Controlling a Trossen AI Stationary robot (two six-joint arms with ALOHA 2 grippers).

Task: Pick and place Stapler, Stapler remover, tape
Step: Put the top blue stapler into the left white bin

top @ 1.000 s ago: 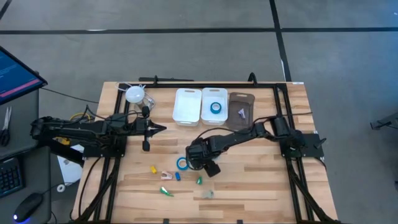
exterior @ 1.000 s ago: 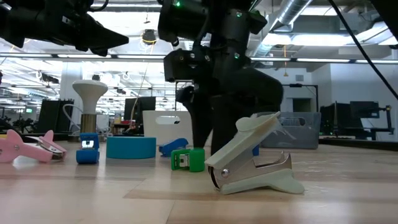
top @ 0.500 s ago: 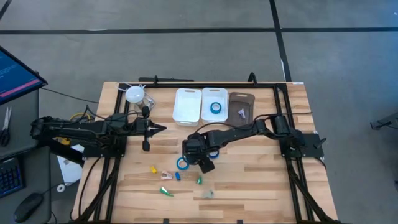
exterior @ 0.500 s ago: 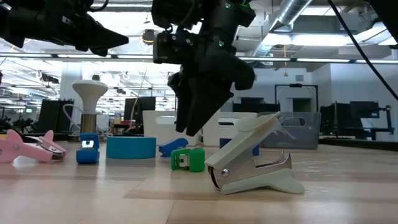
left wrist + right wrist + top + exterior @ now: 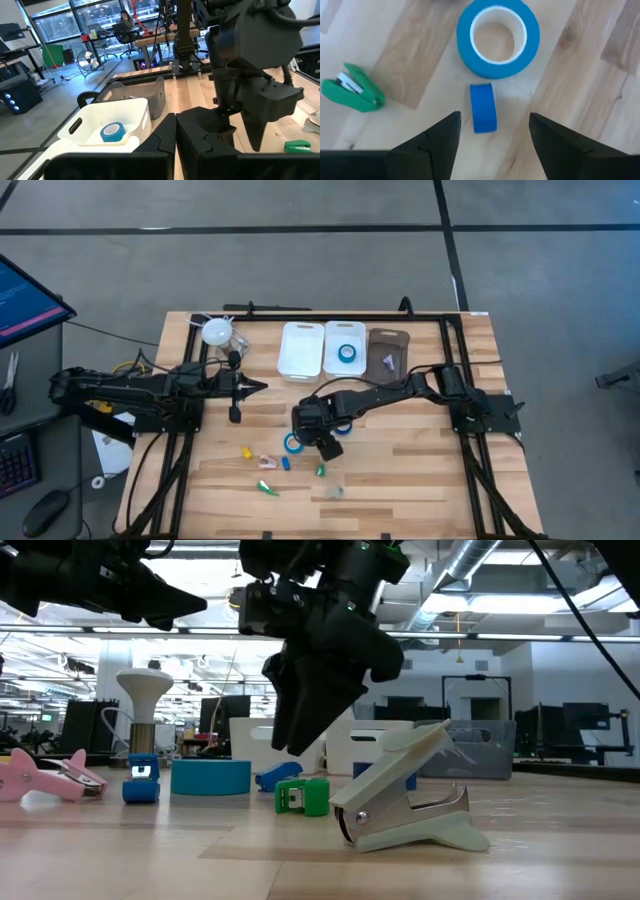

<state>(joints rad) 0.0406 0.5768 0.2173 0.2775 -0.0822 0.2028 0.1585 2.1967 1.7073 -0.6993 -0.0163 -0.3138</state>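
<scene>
A blue tape roll with a pale centre lies flat on the table, also showing in the low view. My right gripper hangs open just above the table beside it, with a small blue oblong piece between its fingertips, untouched. Another tape roll lies in a white bin. A pale green staple remover rests on the wood. Small green, blue and pink staplers lie nearby. My left gripper waits shut near the table's left.
Two white bins and a grey bin stand side by side at the far edge. A white lamp-like object sits at the far left. Little coloured pieces lie scattered toward the near edge. Bare wood spreads on the near right.
My right gripper has moved toward the table's left, closer to the flat tape roll, has risen a little and tipped a little further from pointing straight down. Nothing on the table has moved.
</scene>
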